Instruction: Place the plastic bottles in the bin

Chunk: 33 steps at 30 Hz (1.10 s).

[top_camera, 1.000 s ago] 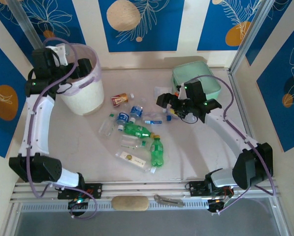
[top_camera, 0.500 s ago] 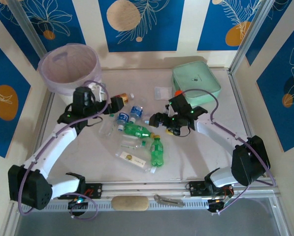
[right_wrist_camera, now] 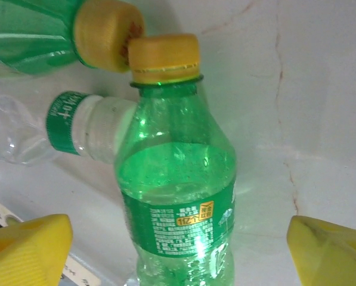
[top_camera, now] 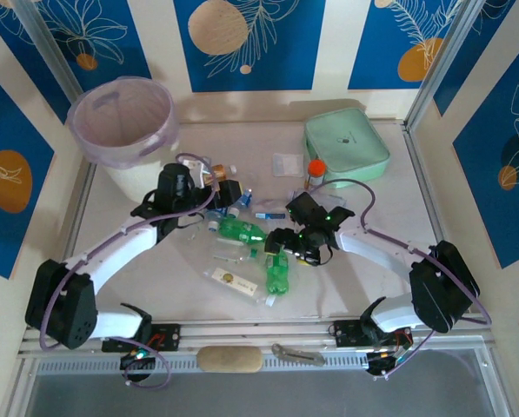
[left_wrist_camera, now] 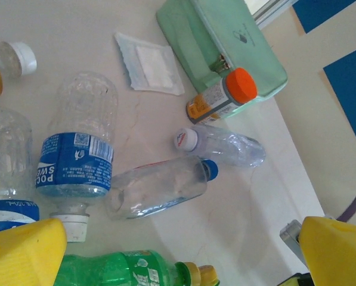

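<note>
The plastic bottles lie in a heap mid-table. My right gripper is open, its yellow fingertips standing apart on either side of a green bottle with a yellow cap, not touching it. My left gripper hangs open over a second green bottle, a clear blue-capped bottle and a blue-labelled bottle. The bin, white with a lilac liner, stands at the far left.
A mint-green case lies at the back right with an orange-capped jar leaning on it. A white sachet lies beside them. A clear green-capped bottle touches the green one.
My left arm swung from the bin down to the bottle heap. My right gripper moved from beside the mint case forward and left onto the green bottle, its jaws narrowing slightly.
</note>
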### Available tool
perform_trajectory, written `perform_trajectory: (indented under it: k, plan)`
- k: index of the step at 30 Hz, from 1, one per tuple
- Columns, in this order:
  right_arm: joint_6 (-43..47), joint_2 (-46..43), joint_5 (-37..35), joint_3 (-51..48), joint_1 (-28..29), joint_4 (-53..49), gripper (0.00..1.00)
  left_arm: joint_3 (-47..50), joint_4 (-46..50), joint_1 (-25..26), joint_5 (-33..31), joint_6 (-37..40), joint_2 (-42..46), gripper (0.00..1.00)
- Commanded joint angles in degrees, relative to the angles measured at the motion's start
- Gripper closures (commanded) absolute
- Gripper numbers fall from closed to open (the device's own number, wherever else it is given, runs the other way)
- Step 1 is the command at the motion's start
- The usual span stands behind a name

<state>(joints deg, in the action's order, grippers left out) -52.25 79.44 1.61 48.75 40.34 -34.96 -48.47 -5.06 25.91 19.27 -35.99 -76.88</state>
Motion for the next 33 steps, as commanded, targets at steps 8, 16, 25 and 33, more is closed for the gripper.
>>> perform_trajectory:
  k: [8,16,25,33]
  plan:
    - [-2.50,6.56,-0.21,-0.09,2.94,3.76,0.13,1.09,-3.69,0.63,0.09,-1.58,-0.91,0.00]
    - [-3.08,9.83,0.40,-1.28,2.83,5.83,0.16,1.45,-3.60,0.63,0.08,-1.88,-1.08,0.00]
    - [-3.15,9.95,0.12,-2.15,2.64,6.66,0.29,0.57,-3.55,0.63,0.52,-1.80,-1.74,0.00]
    - [-2.70,8.66,-0.67,-2.25,2.29,6.60,0.40,0.57,-4.23,0.72,1.21,-2.25,-2.22,0.00]
